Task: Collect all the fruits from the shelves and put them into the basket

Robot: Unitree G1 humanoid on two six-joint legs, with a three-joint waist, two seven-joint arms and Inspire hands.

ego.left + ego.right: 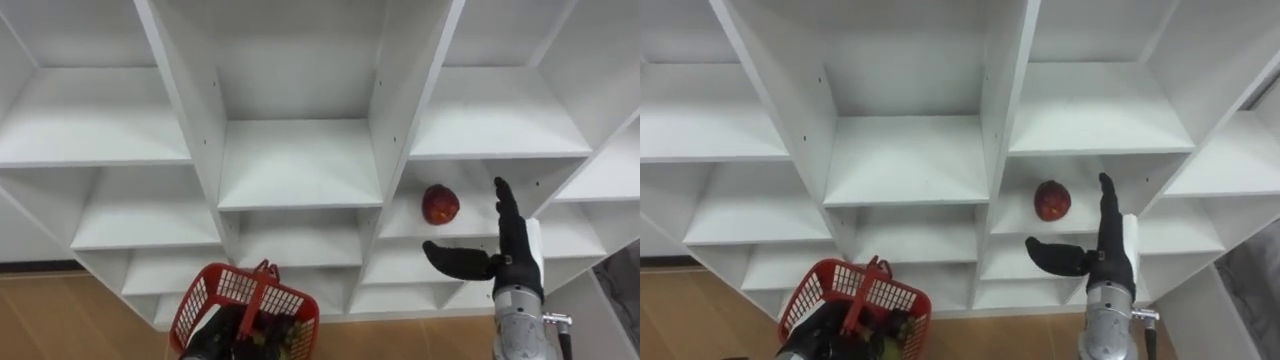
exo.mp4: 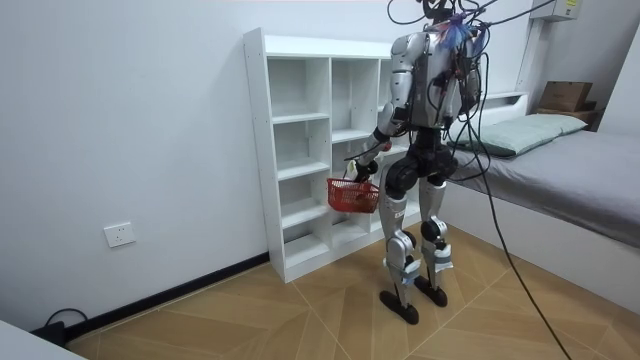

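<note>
Step in hand: reaching for the next fruit, no grip yet.

Low left: basket (image 1: 245, 305), red plastic lattice, rigid, hoop handle up. Hanging off left hand (image 1: 210, 340), which looks curled round the handle going by the room view. From the head, seen mostly through the open top. Already carrying a few dark and greenish items (image 1: 275, 335), too hidden to name.

Centre: closet (image 1: 298, 165), flat white laminate boards, square cubbies, smooth and hard, small screw dots on the uprights. Standing right up against it on a wood-plank floor (image 1: 60, 310).

Right column, middle shelf: fruit (image 1: 440, 204), round, red, glossy with darker blotches. Probably firm, and likely to roll on that slick board. Alone on its shelf.

Just right of it and nearer: right hand (image 1: 508, 250), wide open, fingers straight up, thumb splayed left below the fruit. Holding nothing, not touching the fruit.

Next move, as a guess:
- Push the hand farther in and left until the fruit sits between thumb and fingers.
- Close gently round it and lift clear of the shelf edge.
- Carry left and drop into the basket.
- Keep the basket steady and avoid nudging the fruit deeper.
</note>
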